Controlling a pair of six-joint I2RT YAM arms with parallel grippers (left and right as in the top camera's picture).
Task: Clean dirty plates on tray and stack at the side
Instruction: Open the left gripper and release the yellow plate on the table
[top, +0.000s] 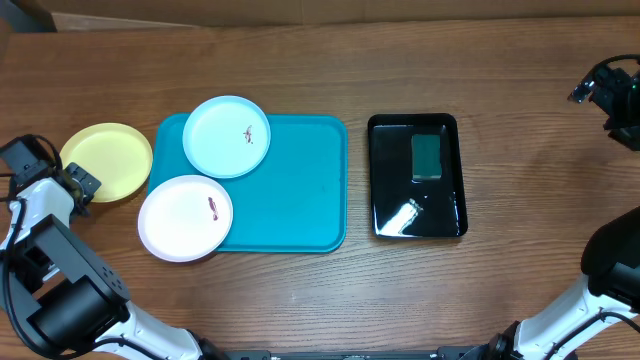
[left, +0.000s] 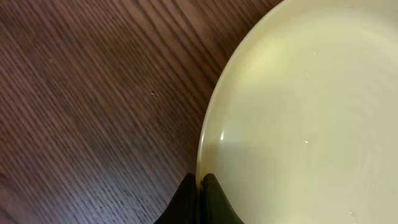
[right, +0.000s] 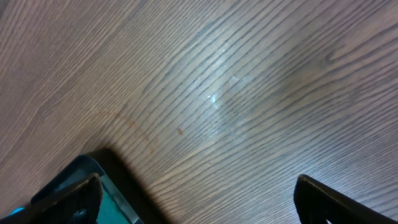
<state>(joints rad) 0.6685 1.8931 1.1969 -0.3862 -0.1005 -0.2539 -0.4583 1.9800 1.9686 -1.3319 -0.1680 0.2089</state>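
Pinched by my left gripper (left: 200, 186), the round yellow plastic plate (left: 298, 112) lies beside the teal plastic tray (top: 300, 200), seemingly clean; smeared pale blue plate (top: 227, 136) and white plate (top: 185, 218) wait. Right gripper (right: 198, 196) gapes empty.

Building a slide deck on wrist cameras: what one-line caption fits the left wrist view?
Left gripper shut on the rim of the yellow plate, wood-grain table alongside.
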